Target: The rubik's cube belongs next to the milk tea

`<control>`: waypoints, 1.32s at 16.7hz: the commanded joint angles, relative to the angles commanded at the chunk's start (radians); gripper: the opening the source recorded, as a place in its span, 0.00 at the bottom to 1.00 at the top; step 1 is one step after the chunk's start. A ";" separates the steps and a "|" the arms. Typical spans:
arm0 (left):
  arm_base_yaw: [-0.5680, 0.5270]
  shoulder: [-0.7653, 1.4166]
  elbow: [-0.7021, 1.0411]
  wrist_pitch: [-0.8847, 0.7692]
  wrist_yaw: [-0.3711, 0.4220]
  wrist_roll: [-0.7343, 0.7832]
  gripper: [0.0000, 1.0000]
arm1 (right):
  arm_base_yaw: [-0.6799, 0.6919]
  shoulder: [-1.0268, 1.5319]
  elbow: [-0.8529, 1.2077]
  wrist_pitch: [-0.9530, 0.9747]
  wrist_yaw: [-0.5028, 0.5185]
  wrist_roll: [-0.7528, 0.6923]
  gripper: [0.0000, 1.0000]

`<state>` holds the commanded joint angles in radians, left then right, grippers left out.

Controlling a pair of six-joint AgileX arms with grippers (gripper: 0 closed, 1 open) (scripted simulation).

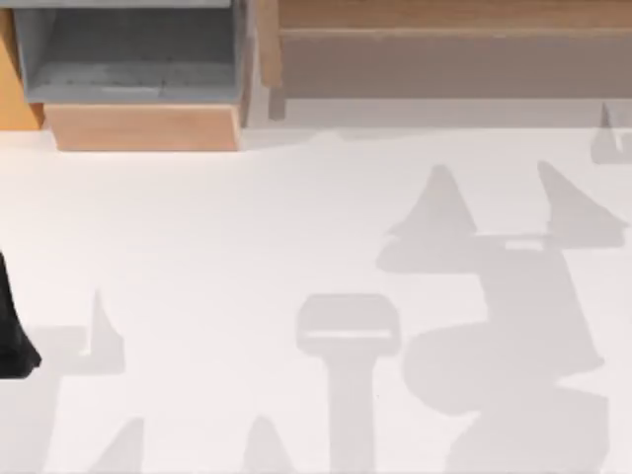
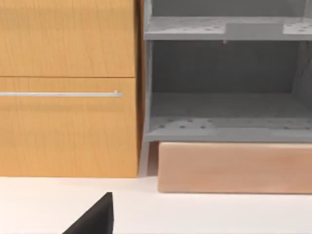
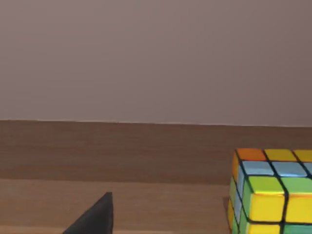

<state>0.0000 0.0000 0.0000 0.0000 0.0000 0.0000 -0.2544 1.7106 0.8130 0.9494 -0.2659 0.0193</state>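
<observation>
Top view: black left arm at left table edge; grey shelf unit, wood block far left. Left wrist: dark fingertip nearest, faced orange drawer, grey shelf; jaw state untellable. Right wrist: dark fingertip, rubik's cube upright on wooden surface, corner edge toward camera, no long axis; jaw state untellable.

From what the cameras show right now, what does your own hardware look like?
Little shows. The left arm is a plain black shape at the table's left edge. In each wrist view, a matte black wedge-shaped finger pokes in, left gripper and right gripper. No cables or markings visible.
</observation>
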 joint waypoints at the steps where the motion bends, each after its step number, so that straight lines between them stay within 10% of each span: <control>1: 0.000 0.000 0.000 0.000 0.000 0.000 1.00 | -0.015 0.066 0.028 0.033 -0.005 -0.001 1.00; 22: 0.000 0.000 0.000 0.000 0.000 0.000 1.00 | -0.039 0.379 0.311 0.027 0.006 -0.004 1.00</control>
<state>0.0000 0.0000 0.0000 0.0000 0.0000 0.0000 -0.2931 2.0895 1.1235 0.9767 -0.2600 0.0154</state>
